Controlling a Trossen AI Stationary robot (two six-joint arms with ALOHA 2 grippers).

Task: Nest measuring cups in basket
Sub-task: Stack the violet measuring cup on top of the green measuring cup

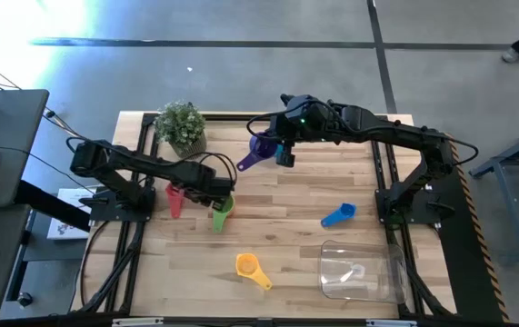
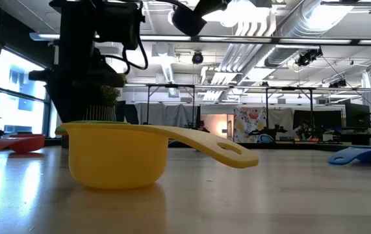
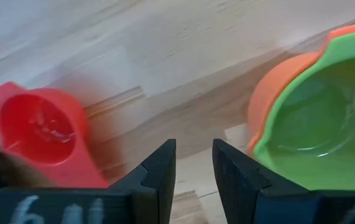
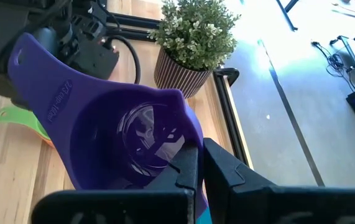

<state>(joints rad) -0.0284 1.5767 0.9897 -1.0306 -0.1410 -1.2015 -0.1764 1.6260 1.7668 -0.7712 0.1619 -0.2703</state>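
My right gripper [image 4: 196, 167] is shut on a purple measuring cup [image 1: 259, 151], lifted over the far middle of the table. My left gripper [image 3: 194, 158] hovers low with a narrow gap between its fingers. It stands between a red-pink cup [image 3: 40, 134] and a green cup nested in an orange one [image 3: 317, 121], touching neither. A blue cup [image 1: 338, 215] and a yellow cup [image 1: 252, 269] lie on the wood, the yellow one [image 2: 117, 156] resting on its base. The clear basket [image 1: 361, 271] sits at the near right. My right gripper pinches the purple cup's bowl wall at the rim [image 4: 180, 134], on the side opposite the handle [image 4: 25, 62]. One finger [image 4: 186, 165] appears inside the bowl and one outside. The cup is lifted clear and tilted, its handle pointing away from the fingers toward the left arm.
A potted plant [image 1: 182, 125] stands at the far left of the table, close to the purple cup. The arm bases and dark frames [image 1: 123, 204] flank both sides. Bare wood [image 1: 277, 200] lies between the cups and the basket.
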